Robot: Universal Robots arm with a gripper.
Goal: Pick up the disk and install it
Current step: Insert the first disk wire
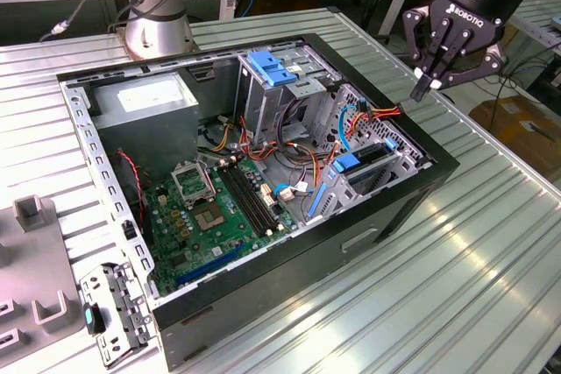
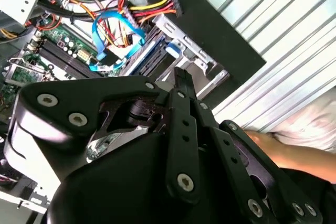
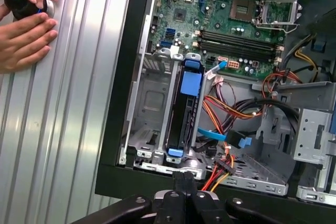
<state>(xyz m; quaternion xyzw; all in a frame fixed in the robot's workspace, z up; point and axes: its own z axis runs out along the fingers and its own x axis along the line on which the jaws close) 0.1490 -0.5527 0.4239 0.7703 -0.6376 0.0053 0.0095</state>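
**Item:** the disk [image 3: 184,124]. **Location:** standing on edge in the drive cage [image 3: 149,103] at one corner of the open computer case [image 1: 412,199], with a blue plastic cap [image 3: 192,81] on its exposed upper edge. It appears seated between the cage walls. The label is turned out of sight.

**Tool:** gripper [image 3: 184,179], fingers pressed together with nothing between them. It hangs above the case rim beside that cage, apart from the disk.

**Handling, as judged:** a stiff, dense metal slab, heavy for its bulk, with smooth faces likely to slide under a light pinch. It is fragile to knocks and to twisting in its slot (the circuit side and connector end should take the least pressure). The sound hold would be across the thin dimension at the exposed edge, on or next to the blue plastic, with any pull kept in line with the cage guides.

**View notes:**
- The exterior view gives the layout: motherboard [image 1: 219,203] on the case floor, grey power supply [image 1: 145,98] at the far corner, ribbed table [image 1: 491,286] beneath. The gripper is high over the case corner at the exterior view's right.
- The first wrist view looks down onto the disk's edge and takes in a person's hands [image 3: 26,30] holding a small black object at the table.
- The second wrist view adds a looping blue data cable [image 2: 98,38] and a wire bundle [image 2: 149,6] ending in a black plug near the cage. Whether either reaches the disk cannot be told.
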